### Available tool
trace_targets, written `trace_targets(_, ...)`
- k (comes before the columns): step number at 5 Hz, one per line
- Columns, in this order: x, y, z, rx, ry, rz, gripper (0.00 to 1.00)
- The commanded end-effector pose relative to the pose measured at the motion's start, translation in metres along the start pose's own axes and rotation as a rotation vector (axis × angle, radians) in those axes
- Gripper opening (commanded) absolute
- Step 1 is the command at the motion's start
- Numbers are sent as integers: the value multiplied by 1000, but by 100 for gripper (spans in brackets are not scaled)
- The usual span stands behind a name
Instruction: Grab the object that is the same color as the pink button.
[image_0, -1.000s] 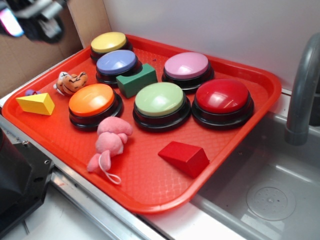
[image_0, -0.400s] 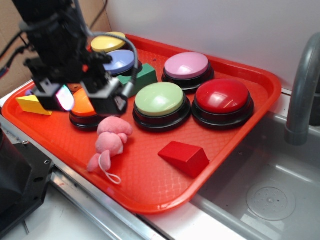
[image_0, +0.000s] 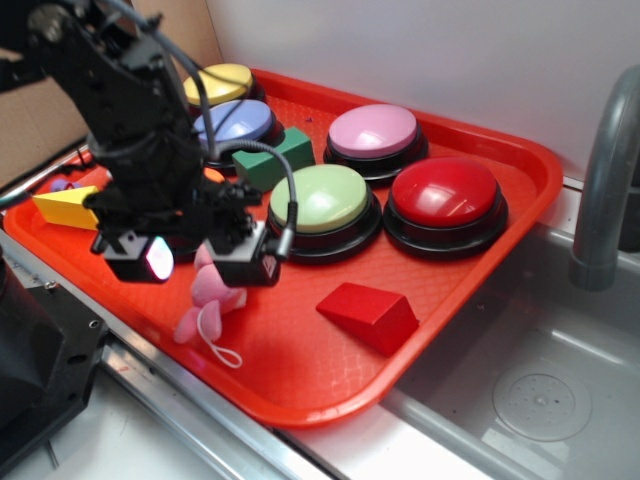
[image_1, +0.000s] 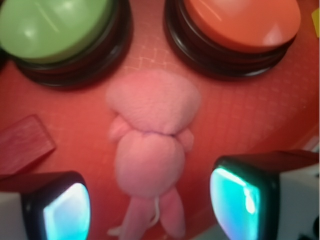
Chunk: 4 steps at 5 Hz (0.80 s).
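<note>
Two finger pads (image_1: 62, 210) of the gripper (image_0: 205, 262) stand wide apart w/ nothing clamped, hovering over the red tray (image_0: 300, 370). Between the jaws, below them, lies the pink plush (image_1: 150, 150), feet toward the pads, head away. Beyond its head: green button (image_1: 55, 27) left, orange button (image_1: 240, 22) right. Red wedge (image_1: 22, 145) sits outside the left jaw. Pink button (image_0: 373, 131) is well beyond, at tray's far side.
</note>
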<state>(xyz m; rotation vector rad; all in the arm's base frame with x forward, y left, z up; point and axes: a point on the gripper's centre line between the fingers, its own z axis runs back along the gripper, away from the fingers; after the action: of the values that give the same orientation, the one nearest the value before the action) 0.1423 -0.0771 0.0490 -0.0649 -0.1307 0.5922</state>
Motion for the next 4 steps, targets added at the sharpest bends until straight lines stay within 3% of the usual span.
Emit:
trace_targets(1, 8, 2, -18, 17, -104, 26, 100)
trace_targets(2, 12, 4, -22, -3, -114, 13, 100)
trace_targets(3, 13, 5, -25, -37, -98, 47, 76)
trace_targets(4, 13, 5, -31, -58, -76, 45, 10)
